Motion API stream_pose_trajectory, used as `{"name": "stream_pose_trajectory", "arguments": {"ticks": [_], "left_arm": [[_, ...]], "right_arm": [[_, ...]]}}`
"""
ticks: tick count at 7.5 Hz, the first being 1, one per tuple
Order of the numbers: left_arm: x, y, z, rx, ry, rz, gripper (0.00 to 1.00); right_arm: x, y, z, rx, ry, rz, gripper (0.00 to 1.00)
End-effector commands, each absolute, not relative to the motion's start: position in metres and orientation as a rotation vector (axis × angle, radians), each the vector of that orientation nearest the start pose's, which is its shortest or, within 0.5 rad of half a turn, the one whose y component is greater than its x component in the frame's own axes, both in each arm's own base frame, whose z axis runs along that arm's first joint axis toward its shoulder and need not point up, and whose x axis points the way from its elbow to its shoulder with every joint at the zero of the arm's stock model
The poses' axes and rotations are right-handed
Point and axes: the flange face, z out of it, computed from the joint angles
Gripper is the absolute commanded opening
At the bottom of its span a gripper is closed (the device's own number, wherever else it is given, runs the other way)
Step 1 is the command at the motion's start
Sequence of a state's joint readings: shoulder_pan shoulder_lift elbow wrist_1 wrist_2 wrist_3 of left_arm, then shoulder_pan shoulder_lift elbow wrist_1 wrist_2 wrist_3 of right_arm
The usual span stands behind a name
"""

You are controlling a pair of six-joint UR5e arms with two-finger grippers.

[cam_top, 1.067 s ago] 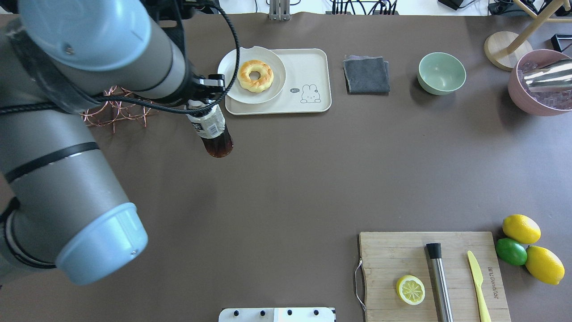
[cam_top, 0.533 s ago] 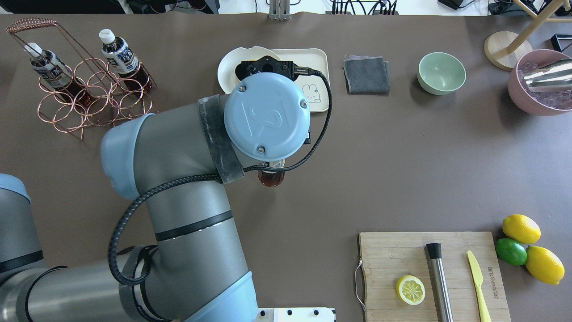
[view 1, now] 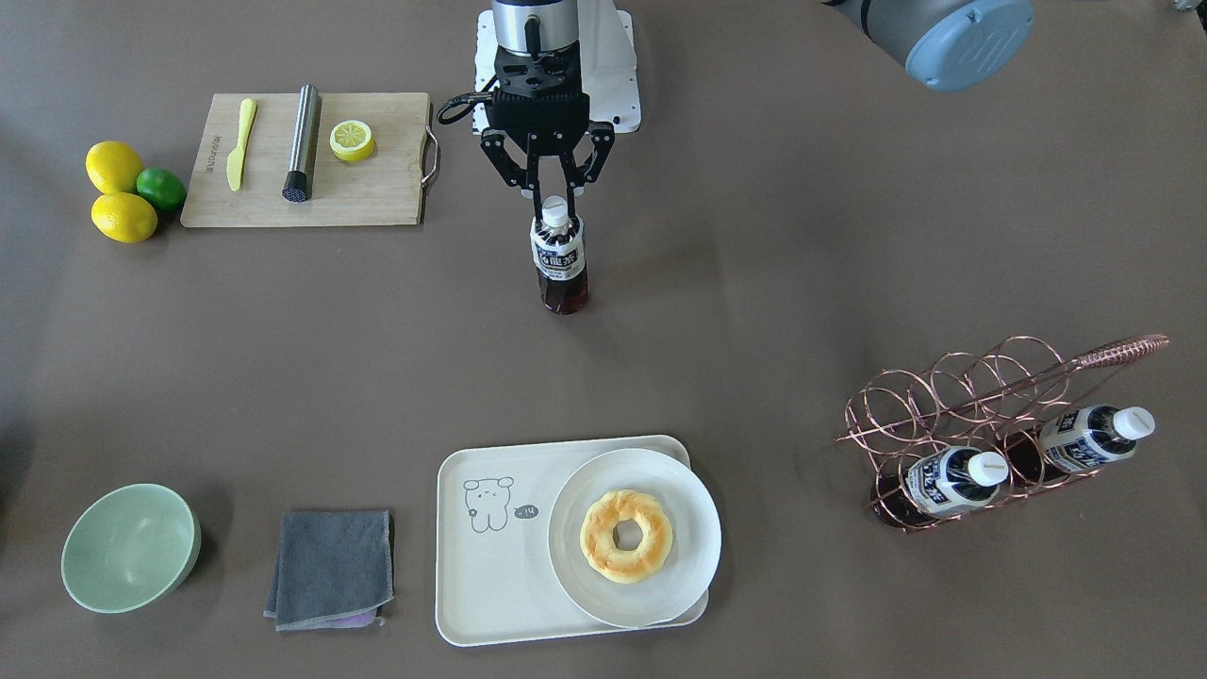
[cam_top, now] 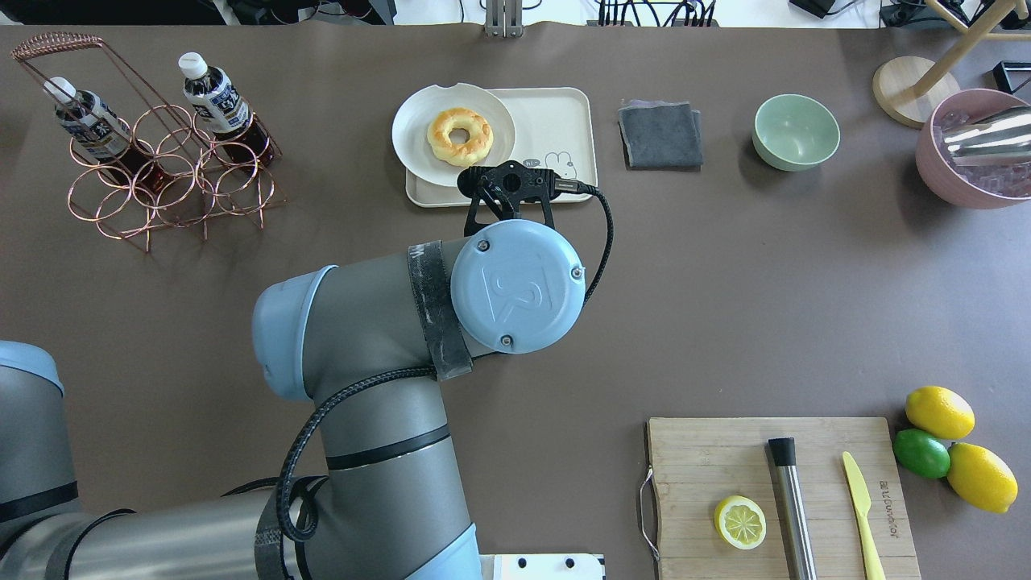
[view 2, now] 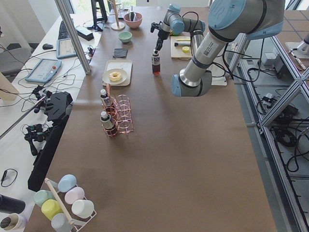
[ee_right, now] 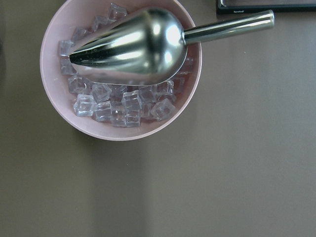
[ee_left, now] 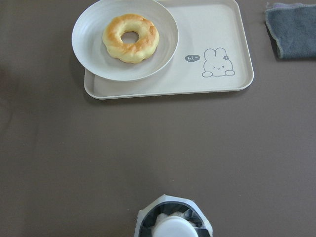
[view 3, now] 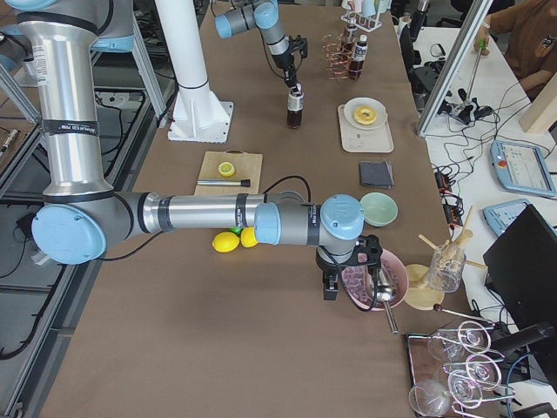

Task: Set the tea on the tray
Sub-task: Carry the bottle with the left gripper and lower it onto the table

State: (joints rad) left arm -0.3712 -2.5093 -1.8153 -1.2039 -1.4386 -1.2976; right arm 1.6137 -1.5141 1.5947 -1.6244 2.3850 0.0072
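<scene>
The tea [view 1: 560, 259] is a small bottle with a white cap, upright in the middle of the table. It stands well short of the tray [view 1: 490, 566], which is cream-white with a drawn rabbit. My left gripper [view 1: 550, 193] is above the bottle and shut on its cap. The left wrist view shows the cap [ee_left: 173, 226] at the bottom edge and the tray [ee_left: 217, 44] ahead. In the overhead view my left wrist hides the bottle. My right gripper [view 3: 348, 277] shows only in the exterior right view, over a pink bowl; I cannot tell if it is open or shut.
A white plate [view 1: 651, 594] with a doughnut fills the tray's half nearer the copper rack [view 1: 990, 396], which holds two alike bottles. A grey cloth [view 1: 332, 566] and green bowl [view 1: 130, 547] lie beside the tray. The wooden board [view 1: 377, 189] and lemons [view 1: 113, 168] are near the robot. The pink ice bowl [ee_right: 54, 98] holds a steel scoop.
My left arm has carried the tea from beside the rack to the table's middle and drawn back toward the robot. The bottle is now hidden under the wrist in the overhead view.
</scene>
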Motion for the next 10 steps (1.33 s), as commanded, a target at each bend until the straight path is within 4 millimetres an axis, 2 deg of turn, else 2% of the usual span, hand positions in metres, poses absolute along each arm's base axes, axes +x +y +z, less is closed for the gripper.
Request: {"name": "stream_pose_trajectory", "arguments": {"ticks": [1,2,3,5,6,8,9,10], "left_arm": [[0.537,-0.365,0.055,0.383,0.738,-0.145,0.28],[0.538,-0.364,0.067,0.385,0.749,-0.147,0.97],[0.533,-0.363,0.068,0.395,0.779,-0.152,0.98],[0.517,-0.358,0.054,0.41,0.823,-0.148,0.98],[0.516,-0.357,0.053,0.409,0.828,-0.149,0.98],[0.502,-0.366,0.049,0.427,0.838,-0.169,0.98],[0.477,-0.374,0.066,0.442,0.843,-0.194,0.98],[0.454,-0.393,0.087,0.468,0.852,-0.239,0.98]], "right_arm": [[0.083,-0.513,0.621,0.04,-0.814,0.036,1.0],[0.083,-0.513,0.621,0.042,-0.814,0.034,1.0],[0.083,-0.512,0.621,0.042,-0.814,0.034,1.0],[0.083,-0.513,0.622,0.039,-0.811,0.035,1.0],[0.083,-0.513,0.622,0.039,-0.811,0.035,1.0],[0.083,-0.515,0.62,0.043,-0.811,0.033,1.0],[0.083,-0.516,0.618,0.045,-0.812,0.033,1.0],[0.083,-0.517,0.617,0.048,-0.812,0.032,1.0]]}}
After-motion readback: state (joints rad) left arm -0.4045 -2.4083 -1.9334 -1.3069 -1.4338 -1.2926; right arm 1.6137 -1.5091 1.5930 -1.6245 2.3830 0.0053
